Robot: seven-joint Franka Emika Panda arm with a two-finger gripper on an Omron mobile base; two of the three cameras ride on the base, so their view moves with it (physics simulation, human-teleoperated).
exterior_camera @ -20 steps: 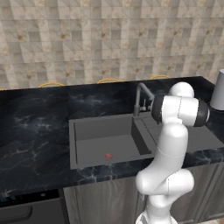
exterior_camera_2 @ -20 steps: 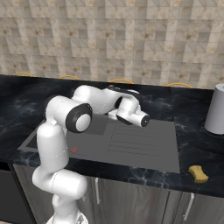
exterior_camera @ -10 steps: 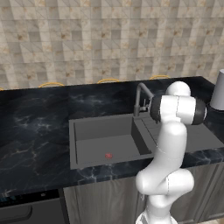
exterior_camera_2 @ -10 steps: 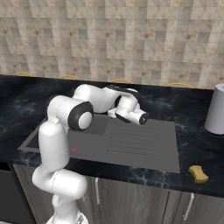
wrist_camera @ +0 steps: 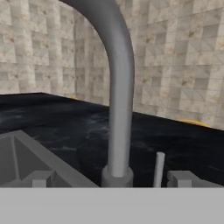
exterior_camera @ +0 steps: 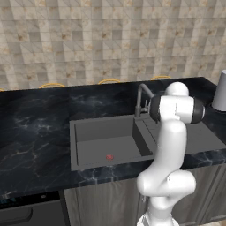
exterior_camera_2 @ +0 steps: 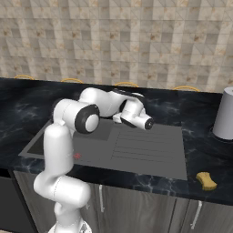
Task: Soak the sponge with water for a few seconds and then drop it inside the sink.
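- One relation decides the coming move: the gripper (exterior_camera_2: 146,123) points at the faucet (wrist_camera: 117,87), while the sponge (exterior_camera_2: 206,180) lies well apart from it, off toward the front right corner of the counter (exterior_camera_2: 207,154).
- Its fingers (wrist_camera: 40,178) stand wide apart with nothing between them; the faucet's thin lever (wrist_camera: 159,168) rises just ahead.
- The sponge rests flat on the dark counter, outside the sink (exterior_camera_2: 150,157), near its front edge, with its long side pointing roughly toward that edge.
- No water runs from the faucet, so judging by this, the lever comes first.
- Afterwards the arm must swing right, across the ribbed drainboard, to reach the sponge.
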